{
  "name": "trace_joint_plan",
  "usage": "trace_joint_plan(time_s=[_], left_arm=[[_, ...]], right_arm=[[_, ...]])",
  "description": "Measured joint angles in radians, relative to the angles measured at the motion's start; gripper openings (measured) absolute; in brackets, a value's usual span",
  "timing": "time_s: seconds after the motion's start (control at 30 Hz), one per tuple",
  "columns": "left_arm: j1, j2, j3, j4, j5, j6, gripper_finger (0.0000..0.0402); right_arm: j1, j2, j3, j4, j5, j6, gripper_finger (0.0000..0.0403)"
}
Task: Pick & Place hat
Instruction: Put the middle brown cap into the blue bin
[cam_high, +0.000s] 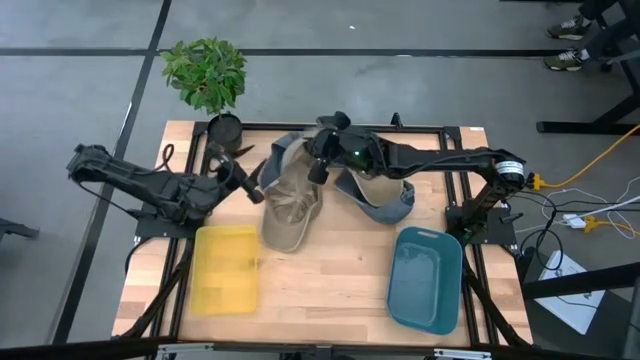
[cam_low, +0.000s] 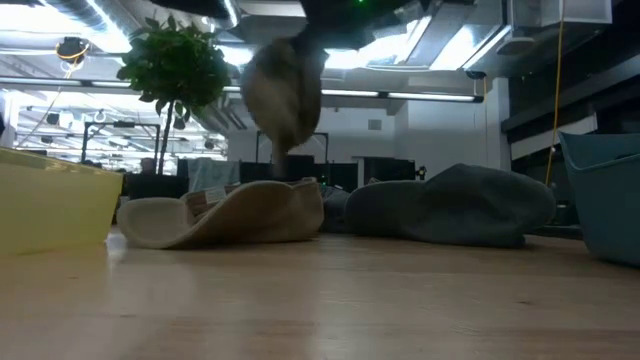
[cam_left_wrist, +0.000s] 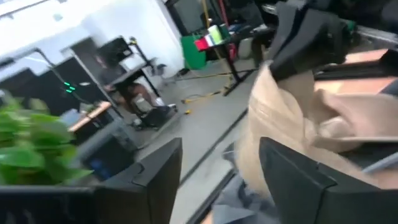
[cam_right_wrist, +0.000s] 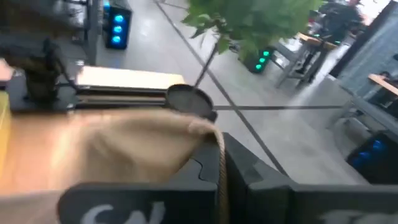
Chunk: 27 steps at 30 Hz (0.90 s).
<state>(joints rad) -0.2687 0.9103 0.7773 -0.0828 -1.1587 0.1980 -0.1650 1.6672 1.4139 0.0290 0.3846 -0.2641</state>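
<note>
A tan hat (cam_high: 290, 205) hangs over mid-table. In the low view its upper part (cam_low: 285, 95) hangs from above, and its lower part (cam_low: 230, 215) hangs above another hat on the wood. My right gripper (cam_high: 318, 165) reaches in from the right and is shut on the tan hat's far end. My left gripper (cam_high: 257, 190) is open just left of the hat. In the left wrist view its fingers (cam_left_wrist: 155, 177) stand in front of the tan cloth (cam_left_wrist: 280, 118); whether they touch it I cannot tell. A grey hat (cam_high: 382, 195) lies to the right, beside the tan one. My right gripper pinches the tan hat's far end (cam_right_wrist: 186, 134) between its two fingers (cam_right_wrist: 249, 174), coming from the right. A cord (cam_right_wrist: 219, 158) runs along one finger. That end is lifted; the cloth hangs slack below the fingers, and the hat's near part (cam_high: 288, 235) hangs clear of the table.
A yellow bin (cam_high: 226, 268) stands near left and a teal bin (cam_high: 426, 278) near right. A potted plant (cam_high: 206, 72) stands at the far left corner. Another grey cloth piece (cam_high: 283, 150) shows behind the tan hat. Bare wood lies between the bins.
</note>
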Motion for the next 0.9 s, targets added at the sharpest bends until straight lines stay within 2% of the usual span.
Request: trace_joint_plan(time_s=[0.17, 0.37, 0.6, 0.9], left_arm=[[0.053, 0.072, 0.0, 0.035, 0.129, -0.052, 0.0239], [0.07, 0.15, 0.0, 0.074, 0.107, -0.037, 0.026], [0.081, 0.156, 0.0, 0.132, 0.109, -0.028, 0.028], [0.172, 0.212, 0.0, 0.167, 0.228, -0.054, 0.0279]], right_arm=[[0.0, 0.002, -0.001, 0.003, 0.046, 0.003, 0.0003], [-0.002, 0.002, -0.001, 0.0, 0.043, 0.022, 0.0003], [-0.002, 0.001, -0.001, 0.003, 0.043, 0.024, 0.0003], [-0.002, 0.001, -0.002, 0.004, 0.039, 0.025, 0.0003]])
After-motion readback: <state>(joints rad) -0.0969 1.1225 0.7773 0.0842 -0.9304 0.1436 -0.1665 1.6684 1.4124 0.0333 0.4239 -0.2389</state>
